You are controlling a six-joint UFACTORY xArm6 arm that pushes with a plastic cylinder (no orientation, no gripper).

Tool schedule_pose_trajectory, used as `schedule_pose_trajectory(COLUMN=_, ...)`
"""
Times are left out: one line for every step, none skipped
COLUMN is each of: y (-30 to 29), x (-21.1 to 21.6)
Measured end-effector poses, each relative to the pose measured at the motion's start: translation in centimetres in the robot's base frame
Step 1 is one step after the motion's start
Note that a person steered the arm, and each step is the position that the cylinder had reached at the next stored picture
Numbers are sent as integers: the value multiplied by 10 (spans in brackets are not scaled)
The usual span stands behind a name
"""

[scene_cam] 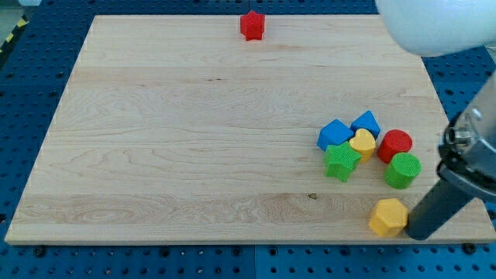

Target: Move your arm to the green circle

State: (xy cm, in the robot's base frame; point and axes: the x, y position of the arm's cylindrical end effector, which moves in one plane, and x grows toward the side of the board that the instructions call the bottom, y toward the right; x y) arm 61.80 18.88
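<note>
The green circle (402, 170) lies near the board's right edge, below the red circle (394, 145). My tip (416, 234) is at the end of the dark rod at the view's bottom right, just right of the yellow hexagon (387, 216) and below the green circle, with a gap between the tip and the circle.
A cluster lies left of the green circle: a green star (341, 161), a yellow block (362, 142), a blue block (334, 134) and another blue block (365, 122). A red star (252, 25) lies at the top edge. The wooden board (194, 139) ends close to my tip.
</note>
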Motion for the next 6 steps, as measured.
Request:
schedule_pose_trajectory(y=-32, x=0)
schedule_pose_trajectory(y=-70, x=1)
schedule_pose_trajectory(y=-77, x=1)
schedule_pose_trajectory(y=-63, x=0)
schedule_pose_trajectory(y=-7, x=0)
schedule_pose_trajectory(y=26, x=-9)
